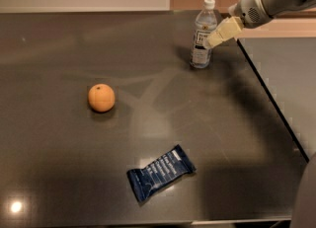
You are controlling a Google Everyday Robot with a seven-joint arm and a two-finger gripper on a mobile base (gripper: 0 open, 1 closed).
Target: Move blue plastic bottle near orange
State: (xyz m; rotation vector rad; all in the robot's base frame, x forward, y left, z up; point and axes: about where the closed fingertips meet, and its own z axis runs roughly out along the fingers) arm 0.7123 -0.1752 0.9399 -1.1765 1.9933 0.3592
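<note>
The blue plastic bottle point(202, 34) stands upright at the back right of the dark table, with a white cap and a white-and-dark label. The orange point(101, 97) sits far off at the left middle of the table. My gripper point(213, 38) comes in from the upper right on a grey arm. Its cream-coloured finger reaches the bottle's right side at label height and overlaps it.
A flat dark-blue snack wrapper point(161, 172) lies at the front middle. The table's right edge point(269, 94) runs diagonally just right of the bottle. A pale wall and a brown strip lie behind the table's back edge.
</note>
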